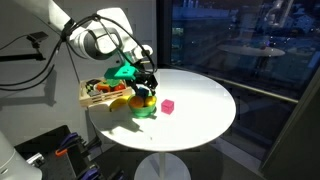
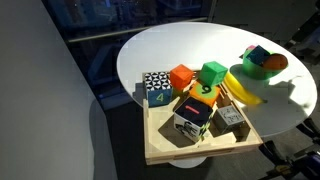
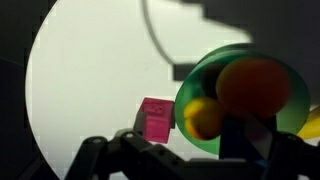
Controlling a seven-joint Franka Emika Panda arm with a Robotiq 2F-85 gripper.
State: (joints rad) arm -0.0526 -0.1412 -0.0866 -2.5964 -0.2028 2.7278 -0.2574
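1. The green bowl point(image 3: 186, 95) sits upright on the white tabletop point(image 1: 200, 95), near the edge closest to the wooden tray point(image 2: 160, 150). Its hollow keeps round things from rolling: an orange ball point(image 3: 255, 85) and a smaller yellow piece point(image 3: 203, 118) rest inside it, touching each other.
2. The pink block point(image 3: 155, 120) lies on the bare tabletop just beside the bowl, apart from its wall. Nothing is holding it.
3. A banana point(image 2: 245, 92) lies between the bowl and the tray, which keeps the loose fruit close to the bowl.
4. The tray's rim holds the toy cubes in one cluster, among them a numbered cube point(image 2: 157, 88), an orange cube point(image 2: 181, 77) and a green cube point(image 2: 211, 72). Some of them are stacked or tilted against each other.
5. The pincer point(image 3: 185, 165) is open. In the wrist view its two dark fingers stand wide apart at the bottom edge, with nothing between them.
6. In an exterior view the pincer point(image 1: 145, 92) hangs directly above the bowl, pointing down and close to the rim. It does not touch the rim.
7. The arm point(image 1: 100, 40) comes in from above the tray side, bends at the elbow and turns the wrist straight down over the bowl.
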